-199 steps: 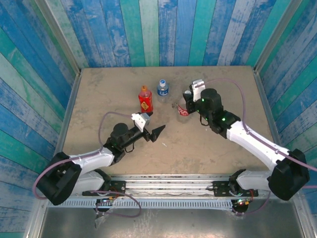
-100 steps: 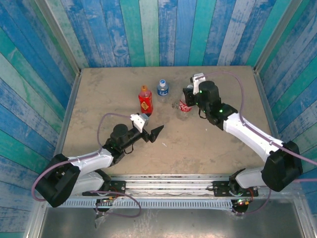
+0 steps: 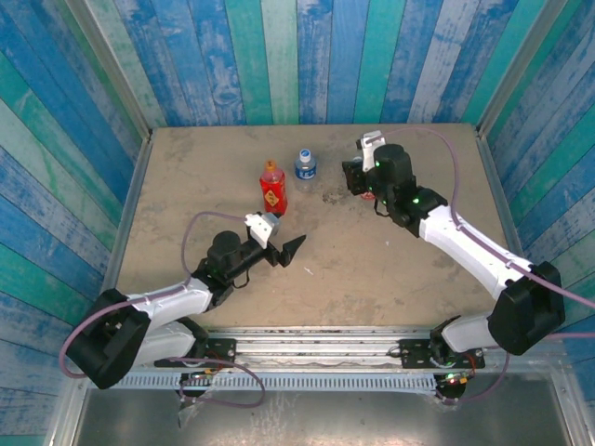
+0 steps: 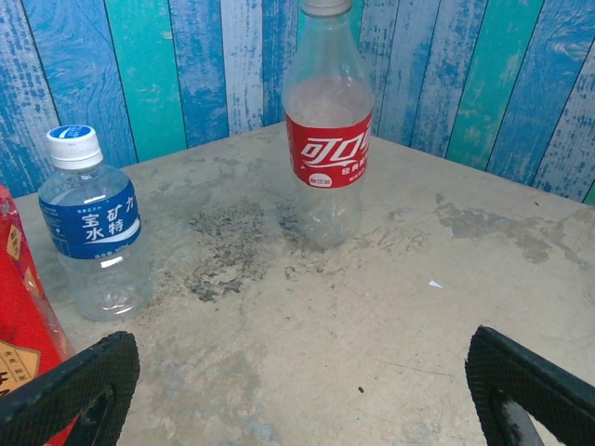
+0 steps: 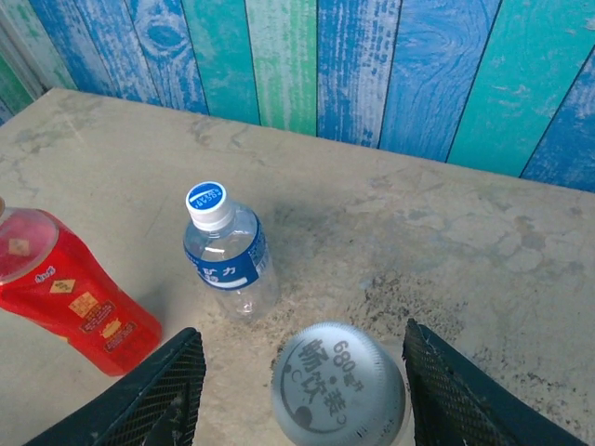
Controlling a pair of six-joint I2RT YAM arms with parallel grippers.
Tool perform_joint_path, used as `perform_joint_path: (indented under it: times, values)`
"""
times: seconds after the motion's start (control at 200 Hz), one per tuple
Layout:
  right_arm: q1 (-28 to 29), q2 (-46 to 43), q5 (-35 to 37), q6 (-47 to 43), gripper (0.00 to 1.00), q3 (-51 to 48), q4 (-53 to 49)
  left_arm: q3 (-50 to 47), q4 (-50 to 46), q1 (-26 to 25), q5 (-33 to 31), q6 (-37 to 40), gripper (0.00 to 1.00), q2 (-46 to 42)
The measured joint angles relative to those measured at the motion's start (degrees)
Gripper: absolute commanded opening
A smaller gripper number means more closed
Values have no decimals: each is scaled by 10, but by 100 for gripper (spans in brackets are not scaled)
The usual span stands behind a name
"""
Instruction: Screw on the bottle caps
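Right wrist: right gripper (image 5: 302, 342) stands partly open astride the cap (image 5: 339, 386) of the cola bottle (image 4: 325, 149), clamping nothing.
Left gripper (image 4: 297, 372) gapes wide, empty, mid-worktop (image 3: 186, 186). Cola bottle, blue-label water bottle (image 5: 226, 255) and red-wrapped bottle (image 5: 70, 293) stand near the far edge. Count: three bottles, three caps, one on each neck. Caps likely light, stiff; pinch across the rim. Clear bottles look empty, so probably tippy and crushable.
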Motion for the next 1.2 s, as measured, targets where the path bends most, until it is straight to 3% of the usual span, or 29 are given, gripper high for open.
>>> perform_joint_path:
  times: [0.325, 0.576, 0.651, 0.781, 1.021, 1.201]
  values:
    - [-14, 0, -2, -1, 29, 0, -5, 0, -5, 2, 0, 2, 94, -10]
    - [-25, 0, -15, 7, 24, 0, -6, 0, -5, 2, 0, 3, 94, -10]
    - [-26, 0, -22, 10, 29, 0, -7, 0, -5, 3, 0, 3, 94, -11]
    - [-27, 0, -31, 9, 51, 0, -15, 0, -5, 3, 0, 5, 94, -11]
    - [-27, 0, -38, -6, 54, 2, -29, 0, -5, 4, 0, 5, 94, -11]
    - [-27, 3, -43, -10, 63, 2, -39, 0, -5, 5, 0, 6, 94, -11]
